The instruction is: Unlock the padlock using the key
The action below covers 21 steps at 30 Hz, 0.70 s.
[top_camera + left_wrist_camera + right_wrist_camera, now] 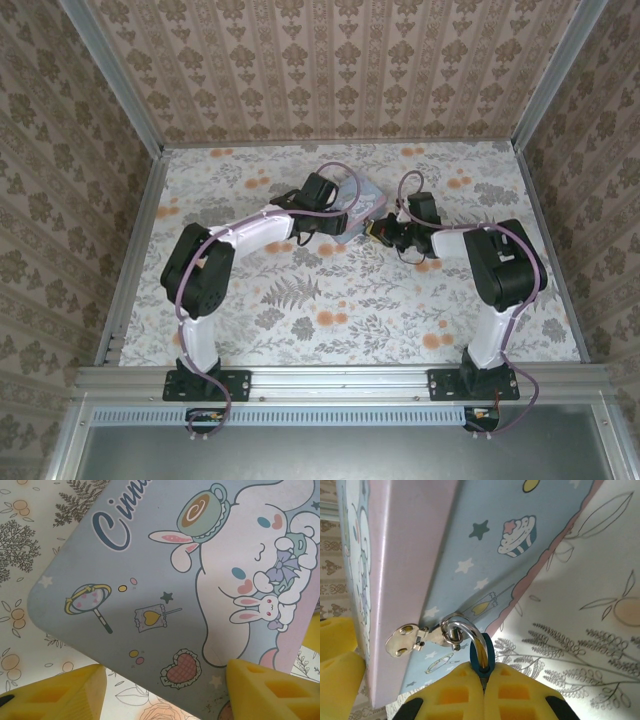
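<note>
Floral-print bench (300, 320) between wallpapered walls carries a pastel tin (150, 580), and both arms reach in to it near the middle. The padlock (482, 656) hangs by its shackle (468, 630) from the tin's hasp (405, 641) on the pink side wall. The right claw (484, 672) is clamped on the key at the lock's teal body, its 2 yellow pads pressed together around it, so only a sliver of the lock shows and the keyhole is hidden. The left claw (165, 675) stands apart, 1 finger on each side of the tin's lower corner; whether its pads touch the tin I cannot tell. The step in hand looks like steadying the tin so the lock cannot swing. To do it well, the left should close squarely on the tin without tilting it. The right should hold the key without twisting the shackle in the hasp.
</note>
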Available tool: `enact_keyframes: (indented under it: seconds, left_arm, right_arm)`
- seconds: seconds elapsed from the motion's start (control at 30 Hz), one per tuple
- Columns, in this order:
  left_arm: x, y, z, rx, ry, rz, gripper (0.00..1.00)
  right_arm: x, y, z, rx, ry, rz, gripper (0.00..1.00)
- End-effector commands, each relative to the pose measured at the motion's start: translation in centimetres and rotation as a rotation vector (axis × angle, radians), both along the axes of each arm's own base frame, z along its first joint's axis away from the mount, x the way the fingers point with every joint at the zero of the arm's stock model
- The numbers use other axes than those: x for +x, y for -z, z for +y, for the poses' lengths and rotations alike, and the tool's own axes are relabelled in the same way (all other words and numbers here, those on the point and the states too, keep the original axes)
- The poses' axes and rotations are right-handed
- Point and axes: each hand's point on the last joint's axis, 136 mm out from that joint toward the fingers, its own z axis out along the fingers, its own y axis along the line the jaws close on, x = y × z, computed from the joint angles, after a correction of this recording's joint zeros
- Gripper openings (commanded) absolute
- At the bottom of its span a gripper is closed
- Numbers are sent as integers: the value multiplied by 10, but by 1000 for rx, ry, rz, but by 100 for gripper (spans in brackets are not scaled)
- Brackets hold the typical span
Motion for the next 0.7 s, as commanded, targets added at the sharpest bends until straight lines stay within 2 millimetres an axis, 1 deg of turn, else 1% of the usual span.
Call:
enact_keyframes:
  seconds: [0.0,0.13,0.23,0.33,0.43,0.5,0.57,0.67]
  left_arm:
    - [-47,85,60,299,5,248,64]
    - [-48,89,59,302,7,257,63]
    - [-49,92,58,305,9,262,63]
    - [-49,95,58,309,9,266,62]
    - [-48,94,57,302,5,264,63]
    - [-47,92,56,293,4,262,64]
    - [-46,87,55,281,2,254,68]
    - [-43,72,51,229,4,237,73]
  right_arm:
    - [28,2,-35,-19,146,-16,0]
    - [41,-6,-44,79,195,-51,0]
    - [47,-10,-49,89,193,-53,0]
    - [49,-10,-54,71,174,-34,0]
    - [46,-11,-60,60,172,-29,0]
    - [42,-14,-61,66,167,-37,0]
    - [36,-18,-59,80,164,-48,0]
    - [22,-27,-52,112,144,-65,0]
